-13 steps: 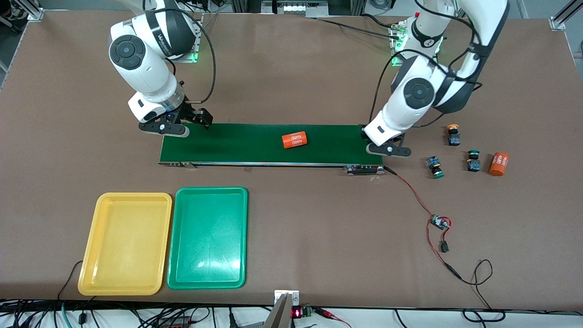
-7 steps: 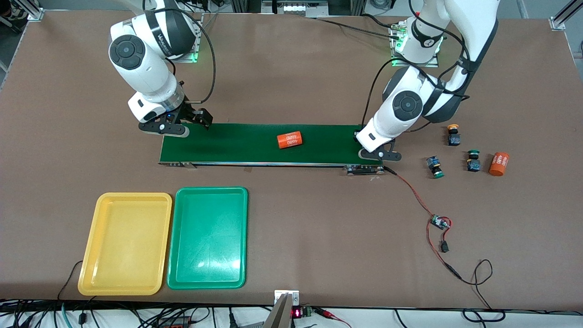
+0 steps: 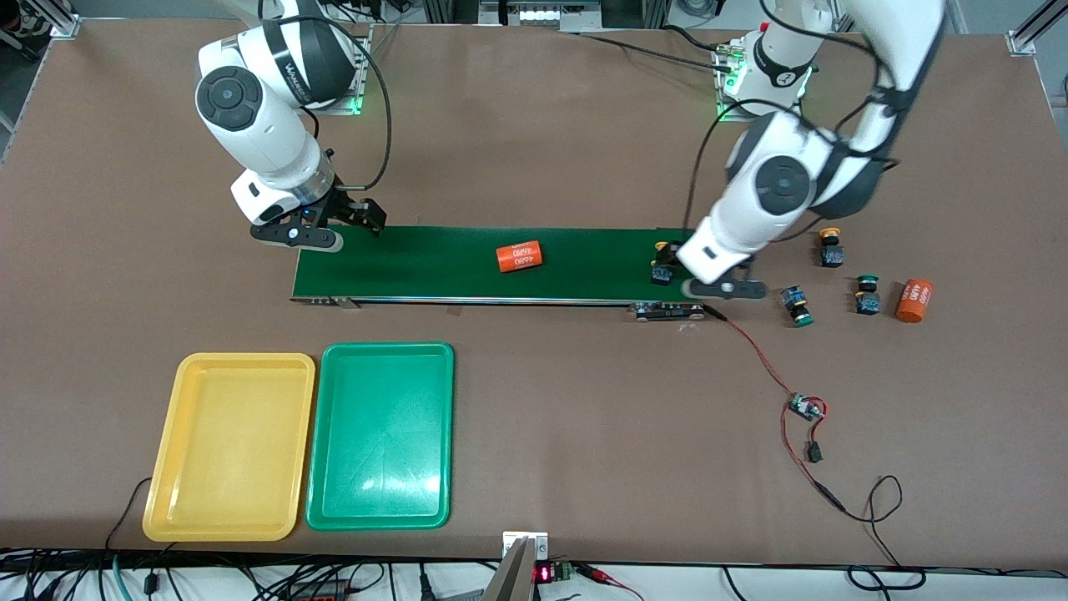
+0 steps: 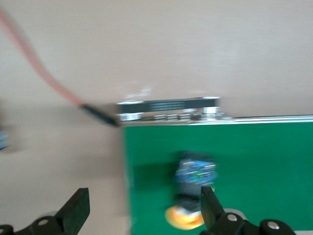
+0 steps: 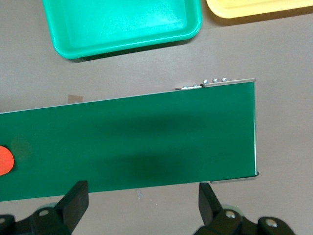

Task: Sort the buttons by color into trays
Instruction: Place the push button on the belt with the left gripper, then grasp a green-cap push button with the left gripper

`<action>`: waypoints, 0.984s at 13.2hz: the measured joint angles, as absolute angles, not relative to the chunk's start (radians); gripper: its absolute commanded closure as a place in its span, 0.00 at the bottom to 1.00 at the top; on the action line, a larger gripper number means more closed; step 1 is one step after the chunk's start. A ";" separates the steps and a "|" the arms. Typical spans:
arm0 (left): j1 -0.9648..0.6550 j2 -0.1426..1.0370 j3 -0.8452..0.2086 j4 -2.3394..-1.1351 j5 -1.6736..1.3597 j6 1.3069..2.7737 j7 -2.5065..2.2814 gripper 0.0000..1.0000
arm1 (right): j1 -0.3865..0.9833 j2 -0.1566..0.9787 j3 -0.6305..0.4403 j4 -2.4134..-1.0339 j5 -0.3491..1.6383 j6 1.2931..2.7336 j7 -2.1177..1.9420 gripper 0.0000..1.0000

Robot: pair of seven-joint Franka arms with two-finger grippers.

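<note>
A: While hanging over the end of the long dark-green conveyor belt [image 3: 434, 263], anything held in the left gripper [image 3: 722, 289]?

B: Nothing, going by the front view. Small yellow-capped push-button [image 3: 664, 264] standing on the belt just beside it. Right gripper [image 3: 310, 235] waiting over the belt's other end. Three more buttons lying on the brown bench [image 3: 542, 125]: yellow-capped [image 3: 828, 248], green-capped [image 3: 797, 305], green-capped [image 3: 867, 295]. Shallow yellow plastic tray [image 3: 229, 446] and matching green tray [image 3: 380, 434] both empty, nearer the camera than the belt.

A: And from the left wrist?

B: Gripper [image 4: 143, 200] with fingers wide apart, clamped on nothing. Button [image 4: 195, 171] close against one finger and near the belt's [image 4: 264, 161] end edge. Could topple, or drop off that edge, if clipped while lifting away. Thin red wire [image 4: 39, 68] close by, likely to snag on a low sweep.

A: Right wrist?

B: Gripper [image 5: 142, 196] spread, empty, over bare belt [image 5: 146, 142]. Edge of an orange cylinder [image 5: 4, 160] just showing; not a button, so wrong to sort. Open bench between the belt and the green tray [image 5: 122, 24], plenty of room for carrying across.
</note>
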State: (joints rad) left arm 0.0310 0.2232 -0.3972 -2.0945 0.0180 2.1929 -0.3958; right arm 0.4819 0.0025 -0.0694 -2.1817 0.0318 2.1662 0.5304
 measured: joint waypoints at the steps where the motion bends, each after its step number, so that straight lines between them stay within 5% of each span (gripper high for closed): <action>1: 0.078 0.202 -0.395 -2.095 0.018 2.131 -0.364 0.00 | 0.482 0.002 -0.071 -2.182 0.032 2.165 0.530 0.00; 13: 0.524 0.230 -0.380 -2.192 0.039 2.062 0.110 0.00 | 0.470 -0.005 -0.082 -2.177 0.032 2.147 0.527 0.00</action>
